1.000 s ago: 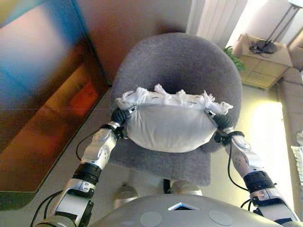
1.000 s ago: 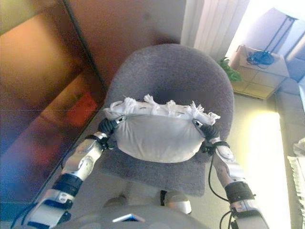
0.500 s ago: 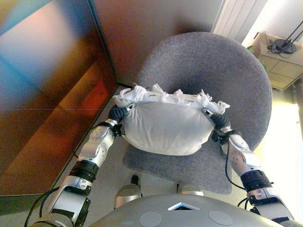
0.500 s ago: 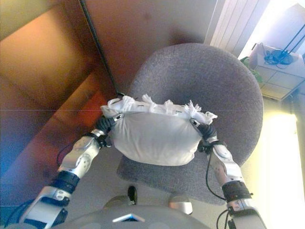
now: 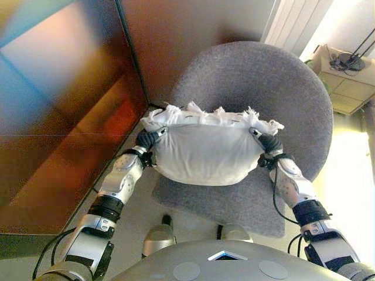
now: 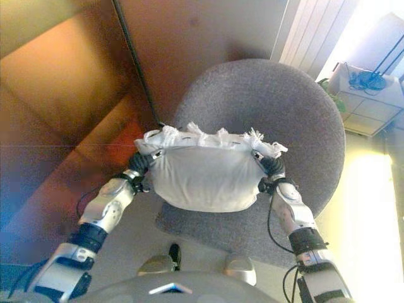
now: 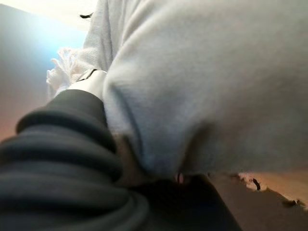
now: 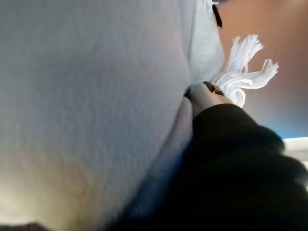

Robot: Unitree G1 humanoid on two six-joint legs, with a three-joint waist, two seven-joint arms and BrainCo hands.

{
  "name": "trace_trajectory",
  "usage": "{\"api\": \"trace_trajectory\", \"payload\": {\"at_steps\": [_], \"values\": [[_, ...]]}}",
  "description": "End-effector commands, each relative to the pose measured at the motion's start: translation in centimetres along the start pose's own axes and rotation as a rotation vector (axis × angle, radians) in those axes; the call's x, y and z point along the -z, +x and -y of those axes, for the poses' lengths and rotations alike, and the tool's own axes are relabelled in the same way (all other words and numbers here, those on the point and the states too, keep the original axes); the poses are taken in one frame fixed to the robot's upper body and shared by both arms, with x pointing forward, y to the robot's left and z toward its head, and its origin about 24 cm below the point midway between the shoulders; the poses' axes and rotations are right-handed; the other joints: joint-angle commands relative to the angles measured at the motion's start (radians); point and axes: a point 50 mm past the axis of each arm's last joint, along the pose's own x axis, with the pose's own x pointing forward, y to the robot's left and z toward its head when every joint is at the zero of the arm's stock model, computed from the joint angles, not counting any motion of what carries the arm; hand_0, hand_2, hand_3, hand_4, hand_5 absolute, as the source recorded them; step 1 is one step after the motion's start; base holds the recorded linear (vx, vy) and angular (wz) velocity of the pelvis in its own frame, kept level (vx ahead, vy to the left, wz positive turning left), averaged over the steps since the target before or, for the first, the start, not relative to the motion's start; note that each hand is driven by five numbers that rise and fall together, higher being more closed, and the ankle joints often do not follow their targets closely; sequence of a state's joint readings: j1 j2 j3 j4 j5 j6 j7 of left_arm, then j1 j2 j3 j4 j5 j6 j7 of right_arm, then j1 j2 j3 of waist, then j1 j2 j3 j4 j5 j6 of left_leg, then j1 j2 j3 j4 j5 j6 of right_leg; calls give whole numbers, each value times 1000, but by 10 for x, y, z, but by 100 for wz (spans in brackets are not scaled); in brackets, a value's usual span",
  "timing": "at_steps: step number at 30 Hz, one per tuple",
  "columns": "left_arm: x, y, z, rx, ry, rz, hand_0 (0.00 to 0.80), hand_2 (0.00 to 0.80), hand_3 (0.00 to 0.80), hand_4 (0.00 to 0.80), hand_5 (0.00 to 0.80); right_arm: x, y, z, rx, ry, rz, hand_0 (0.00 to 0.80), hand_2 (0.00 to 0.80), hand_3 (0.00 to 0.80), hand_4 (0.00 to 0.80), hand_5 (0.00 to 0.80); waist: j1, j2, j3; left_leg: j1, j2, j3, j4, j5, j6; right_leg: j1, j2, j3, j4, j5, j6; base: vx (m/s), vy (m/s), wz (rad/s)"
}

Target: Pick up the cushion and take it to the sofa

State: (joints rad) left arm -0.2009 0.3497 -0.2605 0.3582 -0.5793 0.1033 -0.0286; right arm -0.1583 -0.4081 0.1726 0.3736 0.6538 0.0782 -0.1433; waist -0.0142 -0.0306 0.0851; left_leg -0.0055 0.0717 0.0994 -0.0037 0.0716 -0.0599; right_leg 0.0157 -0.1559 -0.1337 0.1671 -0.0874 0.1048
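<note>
A white cushion (image 5: 205, 155) with a tasselled upper edge hangs in the air over the seat of a round grey chair (image 5: 258, 82). My left hand (image 5: 147, 140) clamps its left end and my right hand (image 5: 269, 143) its right end. In the left wrist view a silver finger (image 7: 91, 79) lies along the cushion (image 7: 216, 72) while the cloth bulges into the hand. The right wrist view shows the same: a finger (image 8: 202, 94) dug into the cushion (image 8: 86, 96) beside a tassel. Part of both hands is hidden by the cushion.
A brown glossy panel (image 5: 58, 117) runs along the left, close to the chair. White vertical slats (image 5: 293, 23) stand behind the chair. A low pale cabinet (image 5: 345, 76) carrying a black lamp base sits at the back right, with bright floor (image 5: 345, 164) in front of it.
The camera has swung, so the chair sits further right in the picture. The cushion stays held between both hands, carried at about the same height.
</note>
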Motion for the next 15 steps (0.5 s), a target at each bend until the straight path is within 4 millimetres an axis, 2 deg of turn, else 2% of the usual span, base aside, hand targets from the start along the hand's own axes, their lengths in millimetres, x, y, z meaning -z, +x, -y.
{"api": "trace_trajectory", "payload": {"at_steps": [1, 5, 8, 11, 15], "values": [[-50, 18, 18, 57, 29, 157, 800, 800, 800, 800, 800, -84, 17, -8, 1, 120, 297, 800, 800, 800, 800, 800, 7, -31, -22, 19, 90, 6, 121, -135, -46, -47, -94, 50, -83, 154, 103, 72, -163, 13], [-70, 27, 29, 95, 66, 197, 800, 800, 800, 800, 800, -112, 21, -8, 40, 130, 384, 800, 800, 800, 800, 800, 14, -41, 5, -61, 125, -14, 139, -107, -68, -66, -79, 43, -87, 136, 105, -65, -176, 15], [-89, 36, 42, 129, 90, 233, 800, 800, 800, 800, 800, -133, 25, -16, 39, 125, 433, 800, 800, 800, 800, 800, 9, -41, 27, -98, 130, -28, 133, -92, -75, -91, -77, 43, -90, 139, 108, -117, -126, 23], [-103, 42, 54, 156, 74, 245, 800, 800, 800, 800, 800, -145, 28, -20, 15, 74, 432, 800, 800, 800, 800, 800, -3, -38, 38, -103, 132, -26, 127, -86, -80, -93, -81, 51, -100, 141, 118, -1, -57, 0], [-119, 51, 65, 168, 74, 242, 800, 800, 800, 800, 800, -167, 33, -18, 3, 67, 453, 800, 800, 800, 800, 800, -18, -43, 54, -139, 142, -20, 151, -87, -92, -106, -84, 68, -99, 138, 126, -50, -63, -2]]}}
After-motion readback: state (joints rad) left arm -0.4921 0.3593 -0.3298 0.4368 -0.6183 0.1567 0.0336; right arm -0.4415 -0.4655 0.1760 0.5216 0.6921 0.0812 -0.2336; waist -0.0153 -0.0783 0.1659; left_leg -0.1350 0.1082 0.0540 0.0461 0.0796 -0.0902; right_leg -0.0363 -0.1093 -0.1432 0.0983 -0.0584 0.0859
